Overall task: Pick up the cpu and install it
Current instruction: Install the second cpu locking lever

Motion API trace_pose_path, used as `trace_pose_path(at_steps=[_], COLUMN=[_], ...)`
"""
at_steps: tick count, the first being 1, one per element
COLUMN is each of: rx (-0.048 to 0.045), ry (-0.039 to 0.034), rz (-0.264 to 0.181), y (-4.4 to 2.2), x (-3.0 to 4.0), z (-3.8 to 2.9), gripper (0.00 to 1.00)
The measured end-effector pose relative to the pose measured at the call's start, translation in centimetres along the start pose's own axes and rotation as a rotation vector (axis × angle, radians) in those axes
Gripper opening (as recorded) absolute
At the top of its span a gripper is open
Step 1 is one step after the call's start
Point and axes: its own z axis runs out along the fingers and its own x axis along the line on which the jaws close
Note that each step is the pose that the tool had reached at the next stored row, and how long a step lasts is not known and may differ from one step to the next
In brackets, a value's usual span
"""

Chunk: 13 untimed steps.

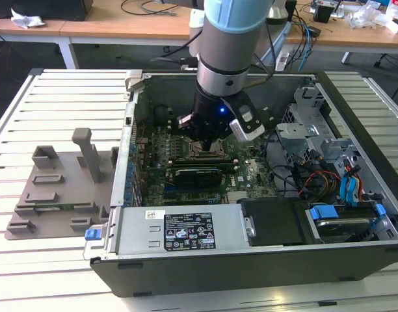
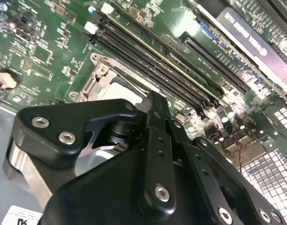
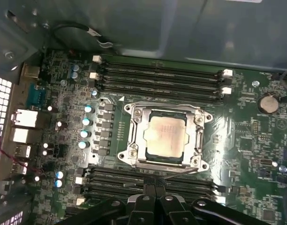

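Gripper (image 3: 155, 199) fingers pressed together, holding nothing, hovering just above the motherboard (image 3: 256, 154). Cpu (image 3: 166, 136) sits seated in its metal-framed socket (image 3: 134, 136), just beyond the fingertips, apart.

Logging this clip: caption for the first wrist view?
Gripper above the motherboard, the cpu lying in its metal-framed socket between memory slots.

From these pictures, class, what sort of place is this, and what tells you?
Probably an electronics or robotics lab: an open dark desktop computer case on a slatted metal table, a wooden workbench strewn with cables, and a green motherboard below the gripper.
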Motion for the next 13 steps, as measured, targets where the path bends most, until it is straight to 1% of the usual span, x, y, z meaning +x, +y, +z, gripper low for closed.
trace_pose_path(at_steps=[3, 4, 6, 7, 8, 9, 11, 13], rx=[-0.0019, -0.002, -0.0018, -0.0018, -0.0018, -0.0018, -0.0018, -0.0021], ry=[-0.0001, -0.0002, -0.0002, -0.0001, -0.0001, -0.0001, 0.0, -0.0002], rz=[0.0, 0.0, 0.0, 0.0, 0.0, 0.0, 0.0, 0.0], y=[-0.06, -0.07, -0.09, -0.09, -0.09, -0.1, -0.09, -0.09], x=[0.34, 0.57, 0.93, 1.31, 1.49, 1.87, 2.87, 3.23], z=[0.56, 0.94, 1.35, 1.7, 1.89, 2.27, 3.15, 3.48], gripper=[0.11, 0.11, 0.11, 0.11, 0.11, 0.11, 0.11, 0.11])
